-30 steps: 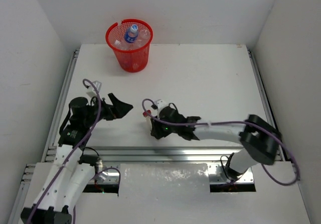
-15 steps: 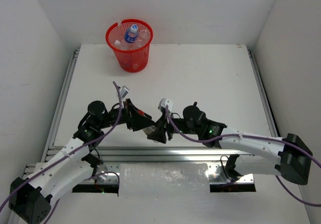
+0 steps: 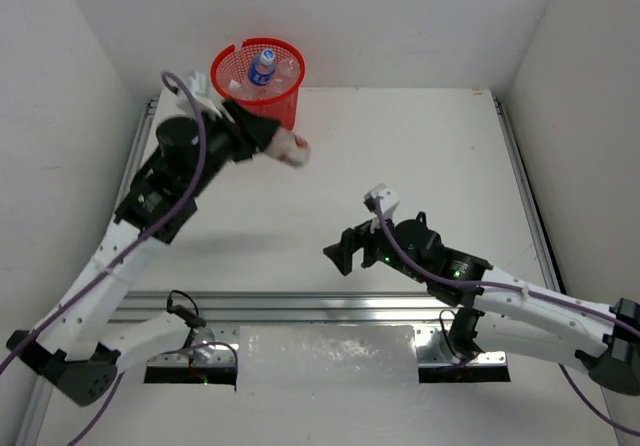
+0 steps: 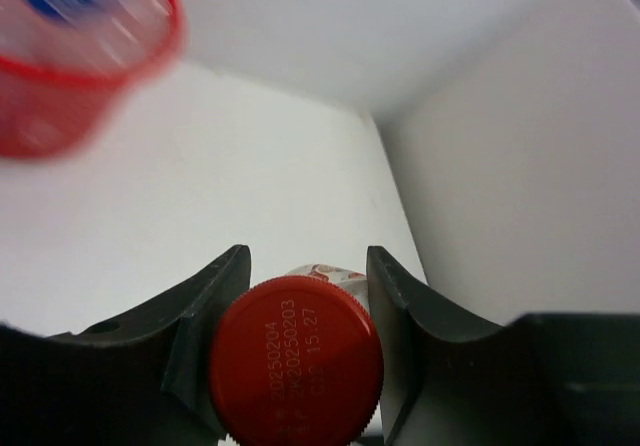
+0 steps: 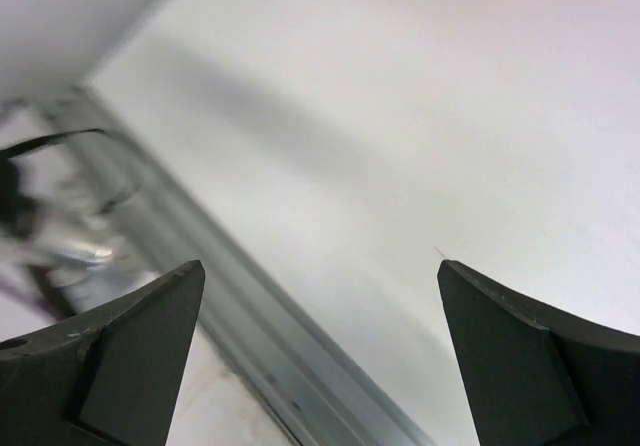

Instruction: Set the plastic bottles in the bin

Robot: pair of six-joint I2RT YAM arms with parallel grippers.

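a: where's the red-capped bottle (image 4: 295, 361)?
b: pinched between the left fingers (image 3: 279, 142), its cap toward the wrist. the bin (image 3: 262, 40) is ahead of those fingers, to their left.
a: and the right fingers (image 3: 338, 254)?
b: spread wide with nothing between them, over the worktop (image 3: 400, 146). a blue-labelled bottle (image 3: 265, 64) lies in the bin.

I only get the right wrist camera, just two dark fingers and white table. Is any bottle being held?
Observer: Yes. The left arm's fingers are shut on a red-capped bottle.
Operator: Is it near the bin?
Observer: In the top view it shows right beside the red bin, not in it.
Operator: Anything inside?
Observer: A blue-labelled bottle stands in there.
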